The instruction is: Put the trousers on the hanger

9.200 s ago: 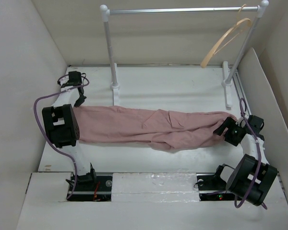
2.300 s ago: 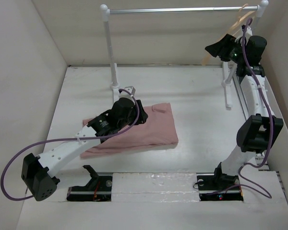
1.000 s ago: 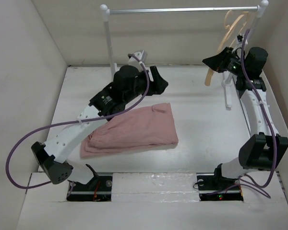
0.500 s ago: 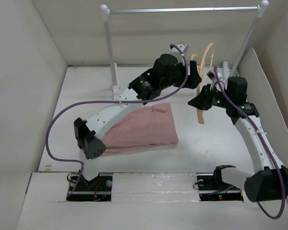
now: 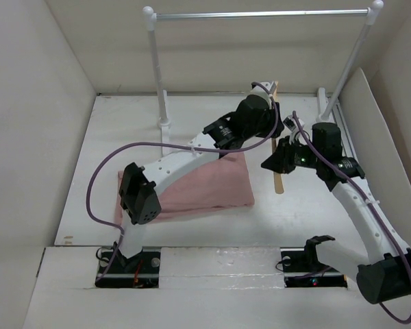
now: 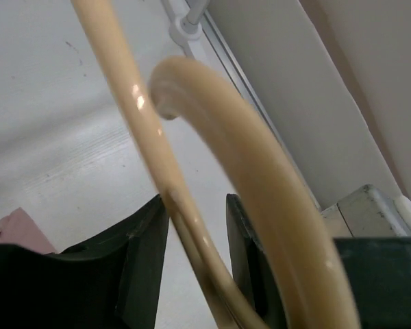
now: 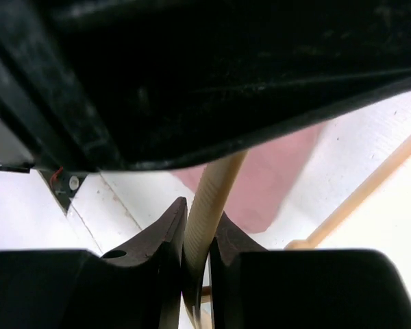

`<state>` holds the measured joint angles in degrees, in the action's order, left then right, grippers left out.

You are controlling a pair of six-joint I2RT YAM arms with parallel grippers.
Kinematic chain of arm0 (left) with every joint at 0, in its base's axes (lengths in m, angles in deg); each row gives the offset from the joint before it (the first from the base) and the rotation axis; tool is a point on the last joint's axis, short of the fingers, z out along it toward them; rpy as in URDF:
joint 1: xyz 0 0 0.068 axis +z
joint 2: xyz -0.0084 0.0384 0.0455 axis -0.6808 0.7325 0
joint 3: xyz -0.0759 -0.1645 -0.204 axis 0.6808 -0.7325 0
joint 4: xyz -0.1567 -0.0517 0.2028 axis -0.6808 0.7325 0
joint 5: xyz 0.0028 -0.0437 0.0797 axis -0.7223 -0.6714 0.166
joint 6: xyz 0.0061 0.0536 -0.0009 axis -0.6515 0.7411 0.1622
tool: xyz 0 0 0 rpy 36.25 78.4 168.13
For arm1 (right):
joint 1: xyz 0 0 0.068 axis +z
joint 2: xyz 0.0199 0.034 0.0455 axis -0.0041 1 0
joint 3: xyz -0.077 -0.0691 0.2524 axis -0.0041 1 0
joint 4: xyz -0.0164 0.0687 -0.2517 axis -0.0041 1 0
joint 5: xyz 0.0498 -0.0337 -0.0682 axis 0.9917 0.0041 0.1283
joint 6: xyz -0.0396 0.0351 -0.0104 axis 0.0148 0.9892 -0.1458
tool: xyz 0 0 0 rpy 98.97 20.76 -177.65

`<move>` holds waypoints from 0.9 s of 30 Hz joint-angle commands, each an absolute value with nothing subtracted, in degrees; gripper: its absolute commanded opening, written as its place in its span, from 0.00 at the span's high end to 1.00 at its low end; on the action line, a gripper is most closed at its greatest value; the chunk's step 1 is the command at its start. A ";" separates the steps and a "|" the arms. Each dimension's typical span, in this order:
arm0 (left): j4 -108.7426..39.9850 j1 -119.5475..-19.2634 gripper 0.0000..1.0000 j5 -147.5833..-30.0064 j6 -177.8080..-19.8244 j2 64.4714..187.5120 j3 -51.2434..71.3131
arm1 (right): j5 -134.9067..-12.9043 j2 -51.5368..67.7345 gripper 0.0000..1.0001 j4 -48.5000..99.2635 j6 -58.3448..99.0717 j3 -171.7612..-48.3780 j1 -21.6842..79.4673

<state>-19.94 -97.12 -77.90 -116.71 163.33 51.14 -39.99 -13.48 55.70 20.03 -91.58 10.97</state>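
Note:
The trousers point(image 5: 205, 188) lie folded in a dusty-pink bundle on the table, left of centre. The hanger point(image 5: 279, 179) is held off the rail above the table middle, to the right of the trousers. My right gripper point(image 5: 275, 162) is shut on its ribbed bar point(image 7: 216, 185), and the pink cloth point(image 7: 274, 171) shows behind it. My left gripper point(image 5: 270, 103) reaches over from the left. Its fingers point(image 6: 140, 267) have closed around a thin part of the hanger point(image 6: 133, 96), which runs slantwise between them. The hanger's thick curved arm point(image 6: 260, 178) passes in front.
The silver-and-white clothes rail point(image 5: 260, 14) stands at the back with nothing hanging on it. Its right foot point(image 6: 185, 24) is near the right wall. The left arm point(image 5: 178, 161) stretches across the trousers. Walls enclose the table on three sides.
The right gripper has carried the hanger down from the rail to the table middle. The left arm swung right to meet it, and its jaws narrowed around the hanger.

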 commanded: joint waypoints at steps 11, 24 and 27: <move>-43.15 -102.13 1.00 -69.74 -133.89 143.85 13.30 | -42.96 -23.49 0.43 68.46 9.95 -90.16 6.80; -53.54 -107.24 1.00 -58.48 -142.78 145.07 -4.47 | -40.24 -11.74 0.83 45.11 13.28 -79.44 8.20; -56.09 -106.54 1.00 -58.56 -142.78 145.42 -7.46 | -40.94 -6.46 0.82 36.06 16.97 -77.60 10.56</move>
<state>-49.73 -107.13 -60.96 -141.02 146.20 -5.80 -41.30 -8.36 50.02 14.46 -78.75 8.56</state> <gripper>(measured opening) 0.342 0.173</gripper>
